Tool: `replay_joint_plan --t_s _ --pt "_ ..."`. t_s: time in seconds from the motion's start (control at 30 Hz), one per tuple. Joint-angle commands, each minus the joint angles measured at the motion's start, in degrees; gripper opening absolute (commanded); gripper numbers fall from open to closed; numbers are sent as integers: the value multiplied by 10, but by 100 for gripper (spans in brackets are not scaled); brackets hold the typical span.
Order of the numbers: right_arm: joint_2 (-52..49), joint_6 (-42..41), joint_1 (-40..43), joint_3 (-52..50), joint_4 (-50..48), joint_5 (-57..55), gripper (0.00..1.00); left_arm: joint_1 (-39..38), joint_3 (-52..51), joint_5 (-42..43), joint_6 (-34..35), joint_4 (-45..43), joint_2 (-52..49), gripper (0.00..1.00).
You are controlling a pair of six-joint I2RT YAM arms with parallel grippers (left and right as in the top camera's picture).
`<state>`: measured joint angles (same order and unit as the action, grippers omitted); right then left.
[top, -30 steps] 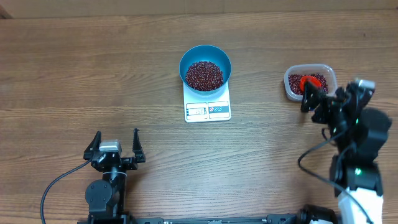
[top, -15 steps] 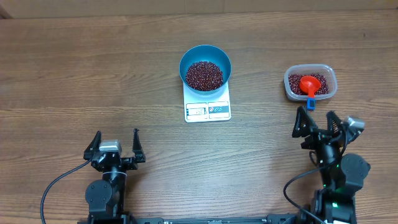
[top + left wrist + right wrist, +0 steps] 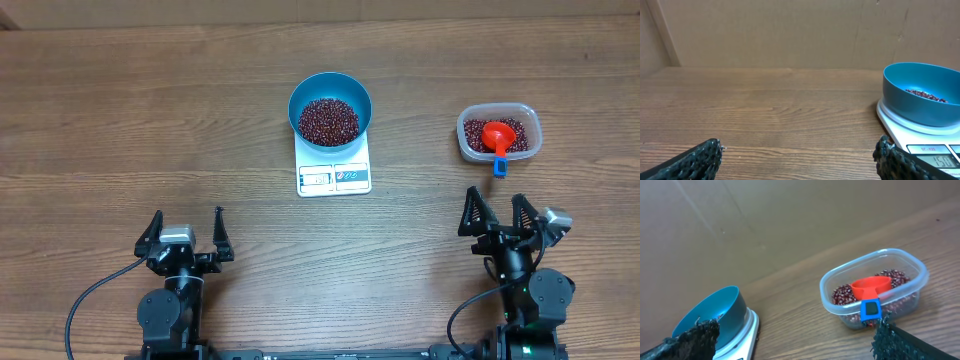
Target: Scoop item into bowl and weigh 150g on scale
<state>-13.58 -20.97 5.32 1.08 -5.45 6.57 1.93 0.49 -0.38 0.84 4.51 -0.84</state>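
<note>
Seemingly on target, dark red-maroon beans (image 3: pixel 329 120) lie in the round bright-blue bowl (image 3: pixel 296 105) atop the flat white kitchen scale (image 3: pixel 334 178), left gripper (image 3: pixel 186 222) and right gripper (image 3: pixel 495 205) both empty, jaws apart, well away on the scale's display side; risk: a careless reach nudges the bowl, spilling beans and skewing the reading.

surface: wooden table (image 3: pixel 150 110) | backdrop: brown cardboard wall (image 3: pixel 790 30)

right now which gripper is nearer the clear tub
Right. The right gripper sits close in front of the clear tub; the left gripper is far across the table, past the scale.
</note>
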Motion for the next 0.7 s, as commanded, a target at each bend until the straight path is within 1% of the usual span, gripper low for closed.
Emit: replay_joint_plan --t_s 0.0,0.3,0.5,0.67 --pt "17 -2 -11 -6 16 -36 100 3 -2 9 -13 0 6 99" --pt "85 5 -24 -6 101 -78 100 3 -2 9 -13 0 6 100" --pt "135 65 -34 -6 102 -74 100 3 -2 9 -13 0 6 100" --pt "135 84 -46 -6 103 -76 100 3 -2 9 -13 0 6 99"
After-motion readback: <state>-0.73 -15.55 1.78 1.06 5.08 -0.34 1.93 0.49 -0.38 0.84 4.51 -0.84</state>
